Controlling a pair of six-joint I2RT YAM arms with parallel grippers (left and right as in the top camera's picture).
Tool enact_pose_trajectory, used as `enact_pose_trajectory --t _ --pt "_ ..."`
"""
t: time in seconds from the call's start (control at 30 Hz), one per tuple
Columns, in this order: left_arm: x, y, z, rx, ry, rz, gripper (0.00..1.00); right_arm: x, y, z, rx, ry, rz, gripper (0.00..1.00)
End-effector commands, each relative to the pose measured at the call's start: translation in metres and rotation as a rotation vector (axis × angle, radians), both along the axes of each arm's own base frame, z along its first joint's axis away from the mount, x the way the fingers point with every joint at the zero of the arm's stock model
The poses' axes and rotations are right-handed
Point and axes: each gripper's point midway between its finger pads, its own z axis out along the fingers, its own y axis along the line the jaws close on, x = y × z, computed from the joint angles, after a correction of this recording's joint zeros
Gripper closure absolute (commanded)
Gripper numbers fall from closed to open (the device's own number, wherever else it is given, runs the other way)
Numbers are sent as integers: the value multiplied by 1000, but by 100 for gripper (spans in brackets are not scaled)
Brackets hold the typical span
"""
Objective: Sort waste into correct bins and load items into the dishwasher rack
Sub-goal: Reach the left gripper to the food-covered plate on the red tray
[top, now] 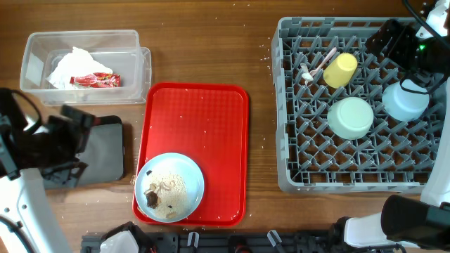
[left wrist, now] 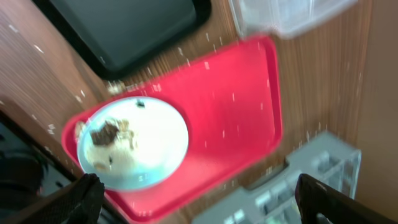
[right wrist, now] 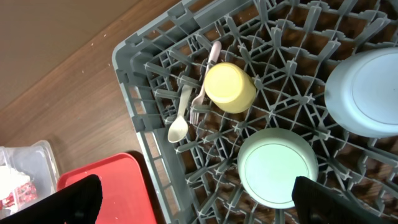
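Plate [top: 186,169]: on red tray [top: 211,119], near-left corner, right way up, not yet racked. Beige crumbs [top: 171,188] across it, dark lump [top: 151,199] by its left rim.

Left tool [left wrist: 198,186]: fingers wide apart, nothing gripped. Positioned left of red tray, above black tray [top: 105,151]. Plate to its right, apart from both fingers, no contact. Wrist view: plate below and ahead of the tool, left of centre.

Clear box [top: 35,53]: left of red tray's far-left corner, just behind black tray. Crumpled napkins [top: 74,63] and red wrapper [top: 95,80] inside, wrapper lying against the napkins.

Dishwasher rack [top: 281,105]: right of red tray, strip of bare tabletop [top: 211,42] between. Loaded with yellow cup [top: 340,70], tilted; mint bowl [top: 350,117] and light blue bowl [top: 405,100], both upside down. Fork [right wrist: 204,84] flat on the pegs, just beside the cup, on the side facing red tray.

Right tool [right wrist: 196,182]: fingers apart, empty. Above the rack corner farthest from red tray. Light blue bowl just beside it on the near side; in wrist view, bowl outside the finger gap.
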Motion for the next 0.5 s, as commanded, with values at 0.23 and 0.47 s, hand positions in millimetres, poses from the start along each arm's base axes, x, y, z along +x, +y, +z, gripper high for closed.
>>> enact_pose_trajectory --t 0.23,0.47 --pt "33 -114 -7 63 -30 -403 23 2 -3 -2 -22 5 8 0" --pt "41 -168 -74 272 220 -340 27 2 -3 -2 -23 5 8 0"
